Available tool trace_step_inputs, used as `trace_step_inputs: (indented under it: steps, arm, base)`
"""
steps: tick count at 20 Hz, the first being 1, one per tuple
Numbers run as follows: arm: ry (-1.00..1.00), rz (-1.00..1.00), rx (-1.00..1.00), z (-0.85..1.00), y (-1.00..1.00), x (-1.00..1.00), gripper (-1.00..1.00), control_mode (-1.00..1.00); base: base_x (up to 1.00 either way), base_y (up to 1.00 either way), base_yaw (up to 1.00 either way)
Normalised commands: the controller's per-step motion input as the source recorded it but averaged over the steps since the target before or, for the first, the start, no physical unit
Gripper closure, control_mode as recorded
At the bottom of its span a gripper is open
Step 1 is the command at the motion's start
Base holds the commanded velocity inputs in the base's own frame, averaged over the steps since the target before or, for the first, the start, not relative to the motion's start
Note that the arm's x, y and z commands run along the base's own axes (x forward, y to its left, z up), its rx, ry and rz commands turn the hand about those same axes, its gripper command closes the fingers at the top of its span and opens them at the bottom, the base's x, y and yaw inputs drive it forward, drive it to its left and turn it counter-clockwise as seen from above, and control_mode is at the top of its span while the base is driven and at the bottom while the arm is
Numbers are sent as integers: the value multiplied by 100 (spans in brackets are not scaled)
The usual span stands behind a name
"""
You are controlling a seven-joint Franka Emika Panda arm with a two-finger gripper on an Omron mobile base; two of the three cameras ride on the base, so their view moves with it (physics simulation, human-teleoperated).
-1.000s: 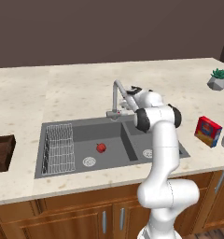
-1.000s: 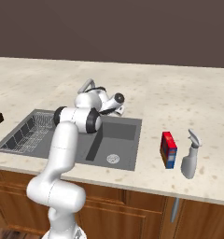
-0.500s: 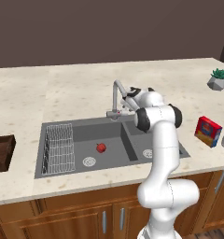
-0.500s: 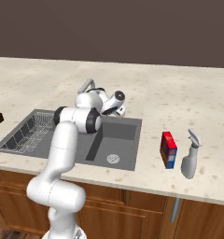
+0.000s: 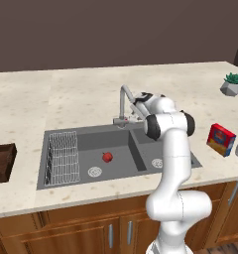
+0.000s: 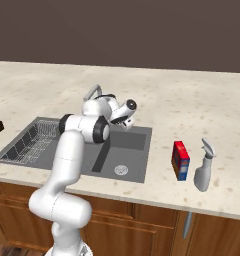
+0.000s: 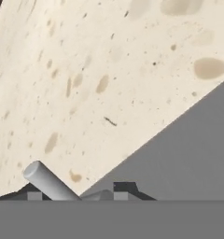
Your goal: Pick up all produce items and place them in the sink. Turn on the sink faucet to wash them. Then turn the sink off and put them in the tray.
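The claw (image 5: pixel 132 105), jaws' spread unclear, sits beside the sink faucet (image 5: pixel 123 101); the red fruit (image 5: pixel 107 157) lies in the sink (image 5: pixel 86 135).

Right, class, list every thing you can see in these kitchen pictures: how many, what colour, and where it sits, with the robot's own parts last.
red fruit: one, red, on the floor of the sink's left basin
sink: one, dark grey, two basins, set in the counter
wire rack: one, silver, left end of the left basin
drains: two, silver, one per basin
sink faucet: one, silver-grey, behind the sink
tray: one, dark brown, left edge of the counter
box: one, red, blue and yellow, right of the sink
spray bottle: one, grey, beside the box
potted plant: one, green in grey pot, far right
counter: one, speckled beige
fingers: two, dark, at the faucet
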Motion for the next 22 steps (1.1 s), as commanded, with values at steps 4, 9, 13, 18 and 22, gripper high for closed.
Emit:
trace_step_inputs:
  steps: [4, 9, 13, 18, 22]
  arm:
    - [3, -17, 15, 0, -55, 0, 100, -100]
    - [0, -16, 6, 0, -50, 0, 100, -100]
    - [0, -13, 5, 0, -38, 0, 100, -100]
    - [0, -9, 2, 8, -37, 0, 100, -100]
    - [0, -6, 2, 12, -49, 0, -100, -100]
  base:
    - [0, 0, 0]
    - [0, 0, 0]
    - [0, 0, 0]
    - [0, 0, 0]
    - [0, 0, 0]
